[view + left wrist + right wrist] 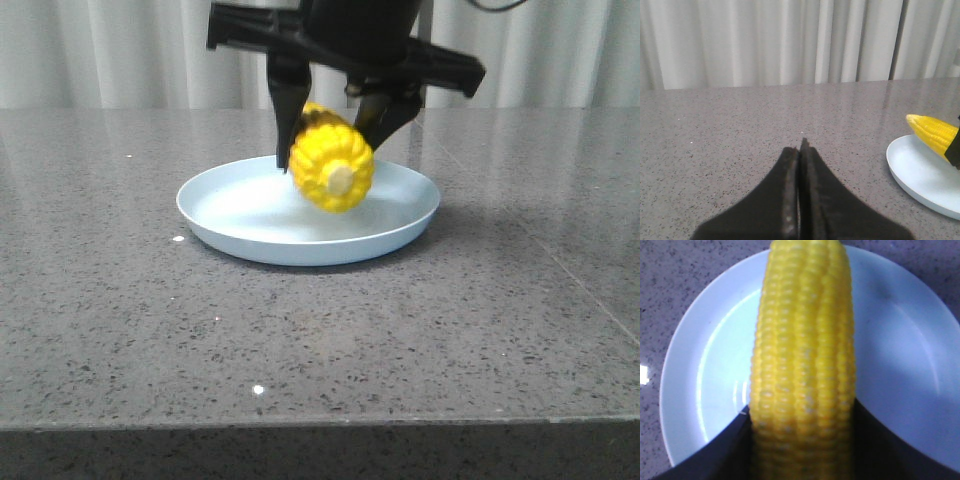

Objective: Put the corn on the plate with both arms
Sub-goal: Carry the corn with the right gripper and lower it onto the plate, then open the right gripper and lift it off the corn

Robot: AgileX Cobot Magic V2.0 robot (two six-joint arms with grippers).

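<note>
The right gripper (335, 135) holds the corn (332, 165) clamped just above the plate (230, 215), in the placing step, so lowering and releasing should come next, while the left gripper (800, 200), jaws pressed together, waits off to the side

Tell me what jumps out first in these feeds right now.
The bright yellow corn stands out: the right pincer grips it just above the pale blue plate at mid-table, stub end facing the front camera. The left pincer is shut on nothing, over bare grey table beside the plate.
</note>
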